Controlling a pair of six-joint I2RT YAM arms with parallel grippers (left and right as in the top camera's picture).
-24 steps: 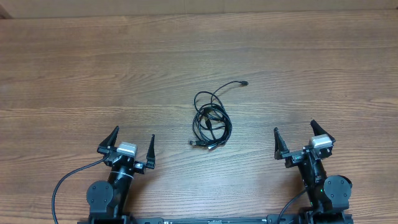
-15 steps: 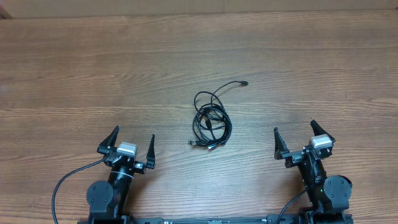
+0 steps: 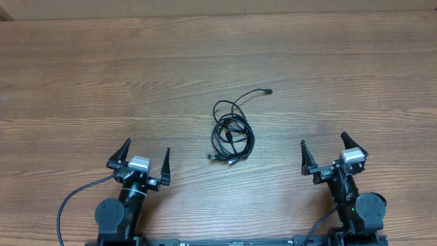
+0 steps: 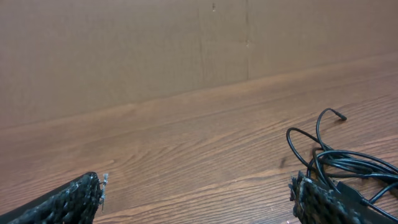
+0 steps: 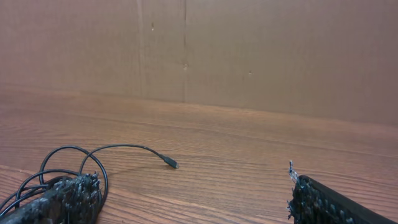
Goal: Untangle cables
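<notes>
The cables (image 3: 231,130) are thin black cords lying in a tangled coil at the middle of the wooden table, one plug end (image 3: 270,91) trailing up and right. They also show in the left wrist view (image 4: 348,158) at the right and in the right wrist view (image 5: 68,165) at the left. My left gripper (image 3: 145,159) is open and empty near the front edge, left of the coil. My right gripper (image 3: 323,152) is open and empty near the front edge, right of the coil. Neither touches the cables.
The wooden table (image 3: 102,82) fills the overhead view. A brown cardboard wall (image 5: 249,50) stands along the table's far edge. Thicker black arm cables (image 3: 68,201) loop beside the left arm's base.
</notes>
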